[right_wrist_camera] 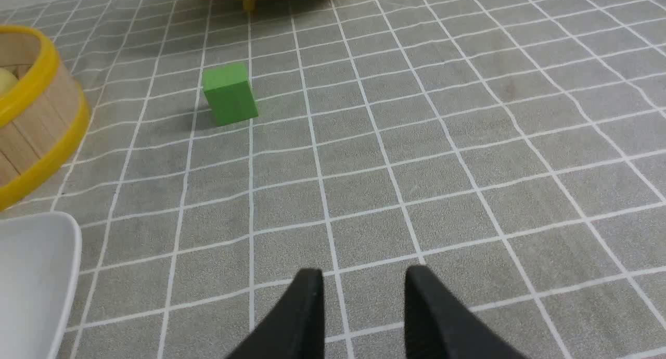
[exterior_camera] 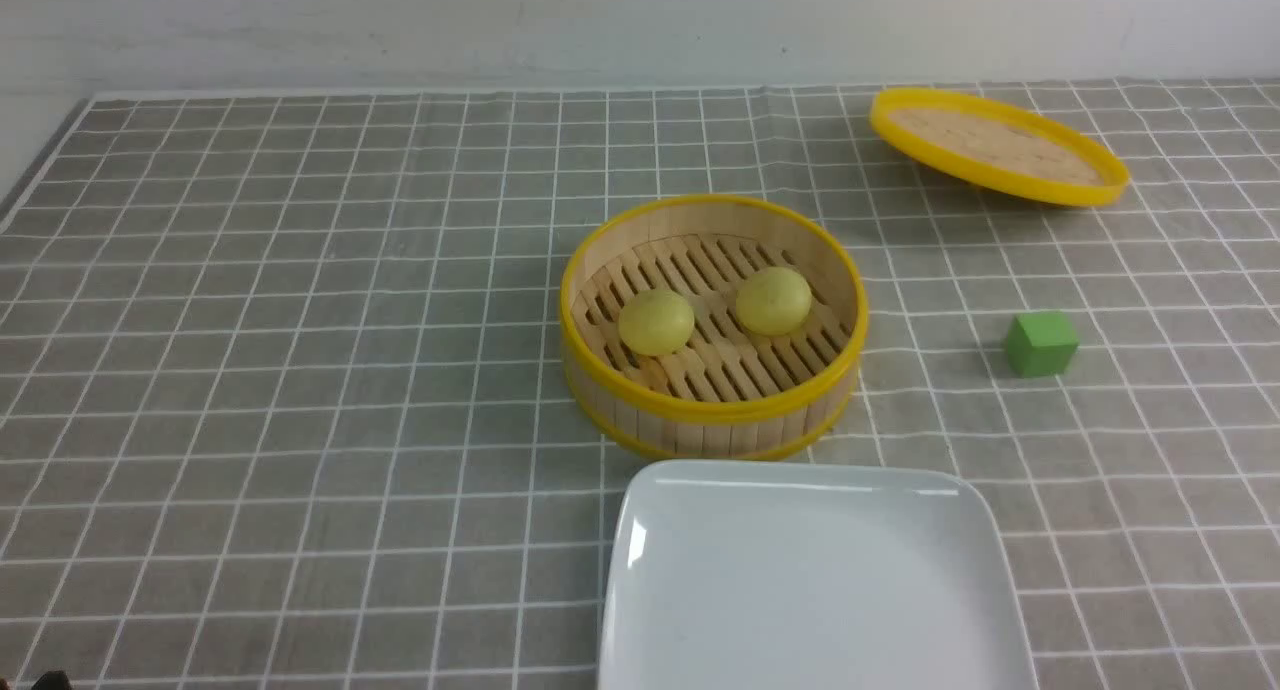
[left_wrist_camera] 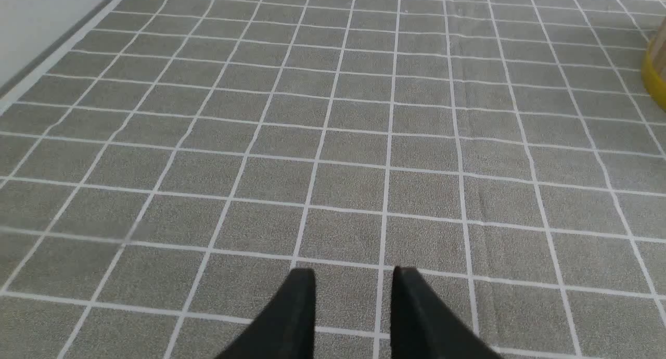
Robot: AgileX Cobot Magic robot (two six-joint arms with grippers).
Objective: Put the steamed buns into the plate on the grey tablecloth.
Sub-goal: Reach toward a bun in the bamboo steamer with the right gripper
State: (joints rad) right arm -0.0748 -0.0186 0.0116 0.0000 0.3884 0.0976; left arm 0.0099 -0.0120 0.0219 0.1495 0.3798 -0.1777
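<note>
Pale-yellow buns sit in a tan, yellow-rimmed steamer at twelve o'clock, with a yellow-edged tan lid and green cube toward one, glossy white plate, and white-gridded grey cloth.

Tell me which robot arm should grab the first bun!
Probably the right. The nearer bun to that side sits in the right half of the steamer, and the right gripper is open, with nothing between its fingers.

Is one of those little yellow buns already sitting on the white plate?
No, both buns are inside the round bamboo steamer, and no bun shows on the white plate.
</note>
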